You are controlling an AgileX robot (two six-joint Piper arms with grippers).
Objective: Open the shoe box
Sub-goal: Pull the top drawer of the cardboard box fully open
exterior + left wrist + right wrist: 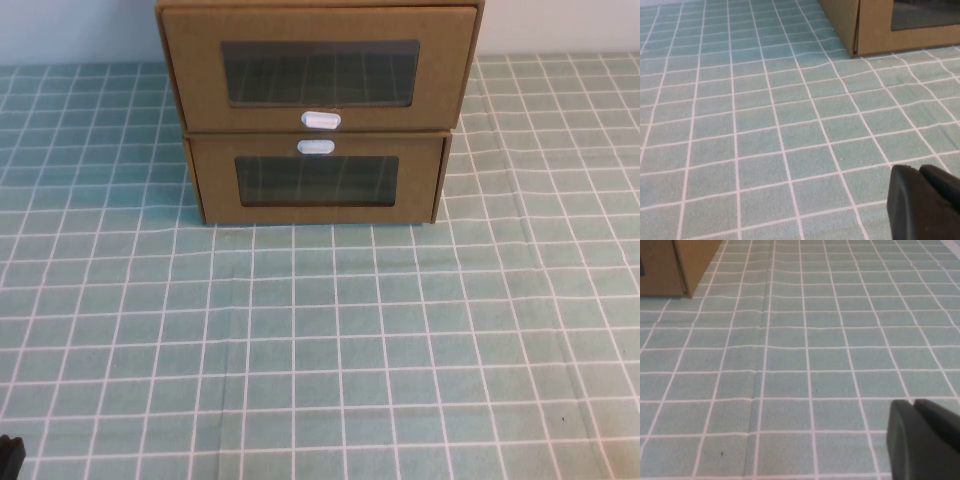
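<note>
Showing the approach step, as judged: both box fronts look closed and nothing is touched. Nearest, the left gripper hangs over the checked surface at the robot's near left corner, fingers pressed together and empty. The right gripper hangs likewise on the near right, clenched on nothing, outside the high view. Well apart from both, at the far middle of the surface, two shoe boxes stand stacked: the lower box and, resting on it, the upper box. Each has a windowed front. The upper tab and lower tab, both white, lie just either side of the seam. The next move calls for one gripper to release, reach a tab, pinch it and draw it toward the robot. Which box is meant cannot be told.
</note>
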